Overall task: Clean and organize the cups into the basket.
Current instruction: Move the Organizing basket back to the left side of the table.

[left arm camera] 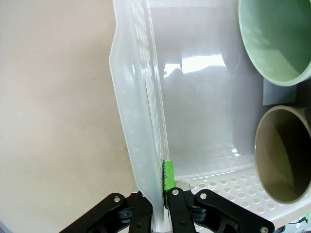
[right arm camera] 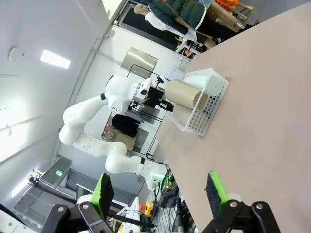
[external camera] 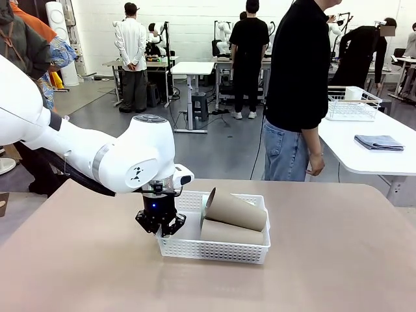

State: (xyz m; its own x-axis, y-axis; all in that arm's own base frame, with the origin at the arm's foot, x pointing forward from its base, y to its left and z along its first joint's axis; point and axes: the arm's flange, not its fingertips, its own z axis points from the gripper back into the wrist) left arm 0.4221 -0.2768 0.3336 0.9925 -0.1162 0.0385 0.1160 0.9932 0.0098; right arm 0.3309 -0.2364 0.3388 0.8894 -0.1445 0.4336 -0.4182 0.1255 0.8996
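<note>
With the left gripper (external camera: 160, 224) clenched on the left wall of the basket (external camera: 214, 250), near the table's middle, and the right gripper (right arm camera: 160, 194) spread empty, a tug could probably tip the loosely stacked cups (external camera: 234, 218) out.

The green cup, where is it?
The green cup lies on its side in the white basket, beside a brown cup, across from the wall the left hand pinches.
</note>
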